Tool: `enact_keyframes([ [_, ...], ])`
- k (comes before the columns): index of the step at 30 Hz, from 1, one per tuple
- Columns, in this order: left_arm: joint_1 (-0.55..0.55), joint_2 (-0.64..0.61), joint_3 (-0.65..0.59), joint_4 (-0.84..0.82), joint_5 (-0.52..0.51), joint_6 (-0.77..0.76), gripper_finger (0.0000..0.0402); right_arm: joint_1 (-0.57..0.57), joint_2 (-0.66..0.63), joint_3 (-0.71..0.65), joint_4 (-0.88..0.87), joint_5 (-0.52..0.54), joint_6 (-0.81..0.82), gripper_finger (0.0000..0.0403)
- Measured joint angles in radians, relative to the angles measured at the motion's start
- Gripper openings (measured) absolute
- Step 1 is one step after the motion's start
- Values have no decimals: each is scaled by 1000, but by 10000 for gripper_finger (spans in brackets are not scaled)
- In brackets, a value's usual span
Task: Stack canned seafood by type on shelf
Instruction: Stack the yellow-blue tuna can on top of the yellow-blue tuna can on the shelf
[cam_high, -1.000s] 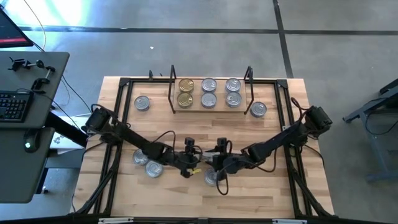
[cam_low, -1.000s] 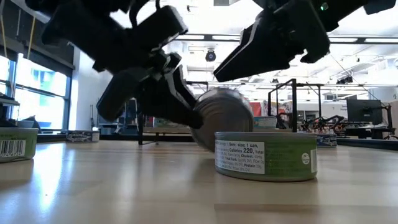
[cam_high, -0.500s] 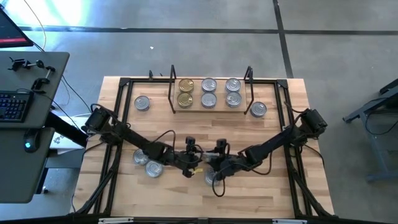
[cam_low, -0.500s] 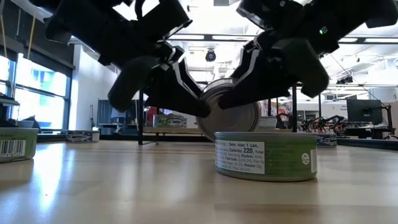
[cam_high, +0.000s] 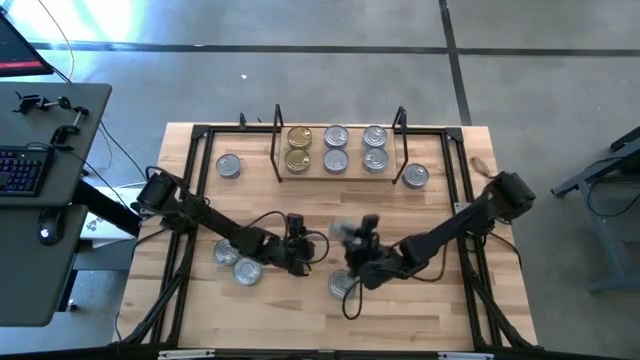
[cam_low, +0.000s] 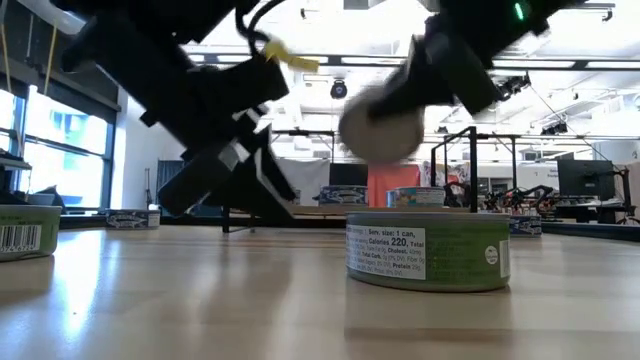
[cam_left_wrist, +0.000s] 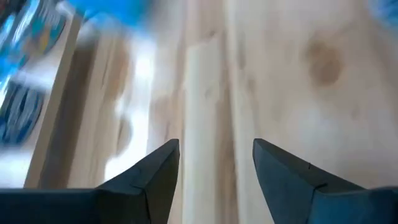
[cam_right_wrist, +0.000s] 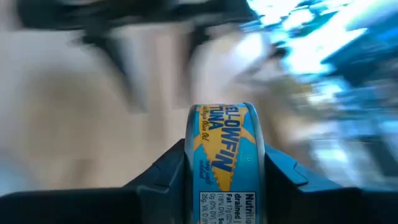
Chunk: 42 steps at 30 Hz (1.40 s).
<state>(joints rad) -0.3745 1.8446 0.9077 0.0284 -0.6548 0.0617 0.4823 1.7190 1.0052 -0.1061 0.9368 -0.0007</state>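
My right gripper (cam_high: 357, 240) hovers over the middle of the table, nearer its near edge, shut on a flat round tin (cam_right_wrist: 225, 152) with a blue and yellow label. In the low view this tin (cam_low: 380, 126) hangs in the air and shows a silver face. My left gripper (cam_left_wrist: 214, 148) is open and empty just to the tin's left (cam_high: 314, 246), low over the wood. The shelf (cam_high: 338, 172) stands at the far edge with two gold-lidded tins (cam_high: 298, 148) and several silver ones (cam_high: 355, 148) resting on its board. A green-labelled tin (cam_low: 428, 250) sits flat on the table below the held one. My right gripper pinches the tin between its two fingers (cam_right_wrist: 177, 171), one on each flat face. The labelled side wall (cam_right_wrist: 217, 140) faces the wrist camera. The tin stands on edge in the hold and is lifted clear of the table (cam_low: 380, 126).
Two loose tins (cam_high: 237, 261) lie by my left arm; another lies left of the shelf and one (cam_high: 416, 176) right of it. A black tube frame (cam_high: 196, 150) runs around the table. Bare wood shows between the shelf and the grippers.
Both grippers met at the tin, which my left gripper held low and tilted. My right gripper took hold of it, my left let go and drew back toward the table's left edge. My right gripper then rose with the tin and moved a little toward the far edge.
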Motion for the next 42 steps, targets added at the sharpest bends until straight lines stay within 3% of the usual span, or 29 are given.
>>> enact_keyframes([
  [2,-1,0,-2,-50,-36,-66,197,-14,-48,57,-144,119,-50,123],
  [5,4,0,-54,19,-64,-68,188,-88,-116,118,-311,139,-113,123],
  [8,17,0,-149,246,-55,-4,176,-224,-182,123,-383,34,-196,123],
  [14,35,-46,-327,690,50,103,154,-565,-202,104,-338,-225,-410,123],
  [17,36,-109,-398,817,67,179,147,-709,-172,104,-265,-333,-490,123],
  [21,38,-231,-451,904,66,310,142,-828,-135,104,-189,-345,-591,123],
  [27,58,-363,-457,889,65,368,142,-897,-82,104,-177,-338,-633,123],
  [35,59,-367,-457,888,70,326,142,-921,-26,104,-189,-211,-663,123],
  [42,7,-367,-457,889,71,301,142,-920,-23,104,-209,-212,-601,123],
])
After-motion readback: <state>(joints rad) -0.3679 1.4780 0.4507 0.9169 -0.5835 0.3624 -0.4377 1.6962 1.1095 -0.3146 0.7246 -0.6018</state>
